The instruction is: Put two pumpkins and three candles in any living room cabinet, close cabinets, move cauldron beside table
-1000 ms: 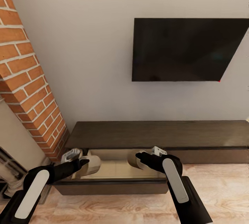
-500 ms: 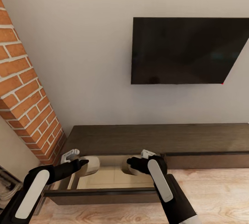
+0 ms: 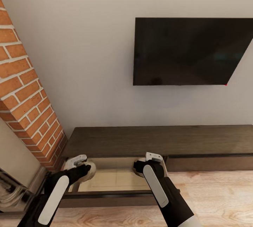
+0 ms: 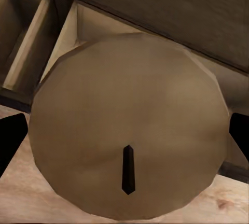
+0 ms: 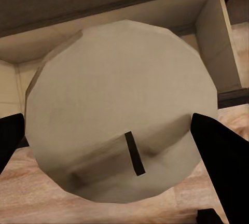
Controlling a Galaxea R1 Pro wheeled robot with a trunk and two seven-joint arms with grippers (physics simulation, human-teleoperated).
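1. Now the cabinet (image 3: 158,139) runs along the wall under a dark television (image 3: 191,49), with its left drawer (image 3: 112,179) pulled out, pale beige inside.
2. Over that drawer's left end, the left gripper (image 3: 81,168) is clamped on a round tan candle (image 4: 127,130); a black fingertip (image 4: 10,141) shows at each side of the wick end.
3. Over the drawer's right end, the right gripper (image 3: 147,165) grips a second, paler candle (image 5: 116,112), with its fingers (image 5: 220,151) pressed to both sides.
4. Left of the cabinet stands a brick column (image 3: 24,90); wooden floor (image 3: 218,195) lies in front of the cabinet.
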